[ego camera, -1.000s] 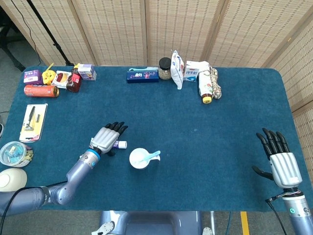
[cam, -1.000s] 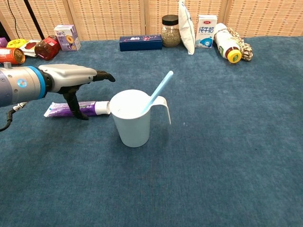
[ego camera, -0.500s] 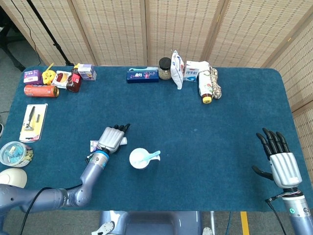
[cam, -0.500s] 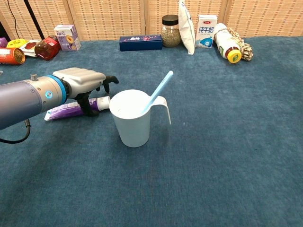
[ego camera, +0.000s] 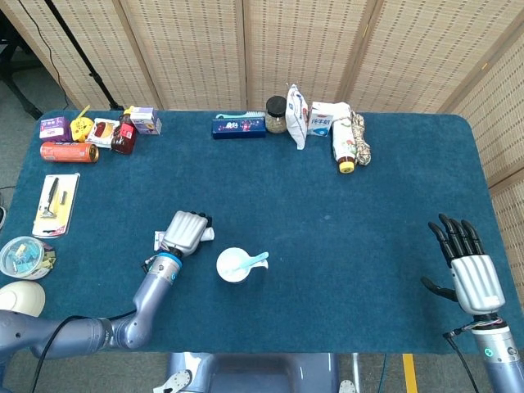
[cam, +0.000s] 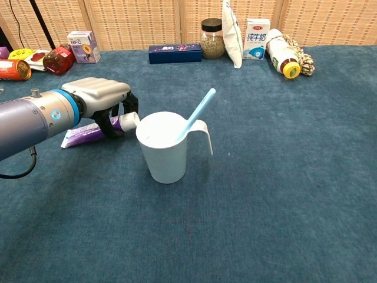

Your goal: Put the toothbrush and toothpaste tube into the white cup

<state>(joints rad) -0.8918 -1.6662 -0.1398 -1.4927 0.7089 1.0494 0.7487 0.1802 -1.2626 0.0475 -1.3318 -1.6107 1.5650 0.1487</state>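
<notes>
One white cup (cam: 165, 151), one toothbrush (cam: 195, 115) and one toothpaste tube (cam: 88, 132) are in play. The pale blue toothbrush stands slanted inside the cup. The purple tube with its white cap lies on the blue surface (cam: 283, 177) under the left hand (cam: 101, 97), whose fingers (cam: 127, 105) curl around it, the cap end poking out just beside the cup. The right hand (ego camera: 468, 264) holds nothing, fingers spread, well apart from them.

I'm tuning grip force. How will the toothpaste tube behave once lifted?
The toothpaste tube looks soft and flat, so it will probably sag behind the left hand, which grips near its cap. It seems light, and its glossy skin may slip.
</notes>
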